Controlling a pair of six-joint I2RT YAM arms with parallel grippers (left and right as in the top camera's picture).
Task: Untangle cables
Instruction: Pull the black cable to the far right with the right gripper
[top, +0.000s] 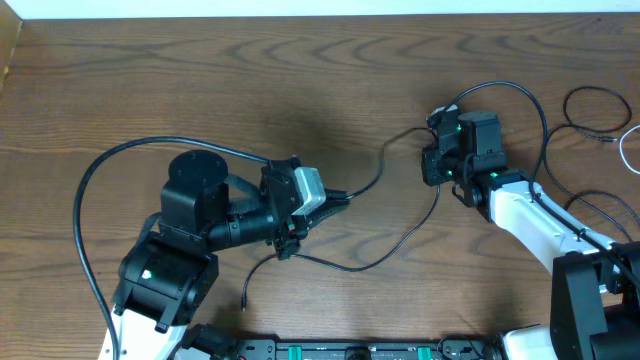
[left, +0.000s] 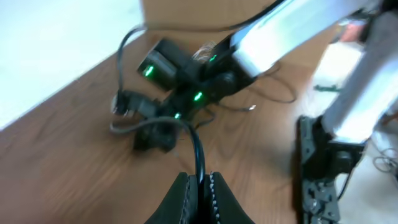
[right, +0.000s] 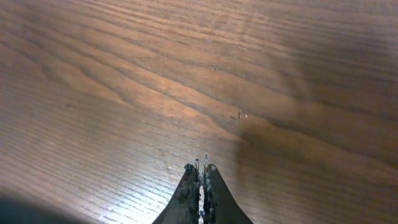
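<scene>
A thin black cable (top: 372, 262) lies slack across the middle of the table, with one small plug end (top: 244, 305) near the front. My left gripper (top: 343, 197) is shut on it, and the cable (left: 198, 146) rises straight out of its jaws (left: 200, 177). The cable runs on to my right gripper (top: 436, 120), which is shut; the strand continues past it, back toward the front left. In the right wrist view the shut jaws (right: 201, 167) hide any cable. The right gripper also shows in the left wrist view (left: 124, 106). A white cable (top: 622, 150) lies at the right edge.
A thin black loop (top: 598, 92) lies at the far right beside the white cable. Thick black robot cables (top: 100, 170) (top: 535, 100) arc over the left arm and the right arm. The front rail (top: 360, 350) runs along the near table edge.
</scene>
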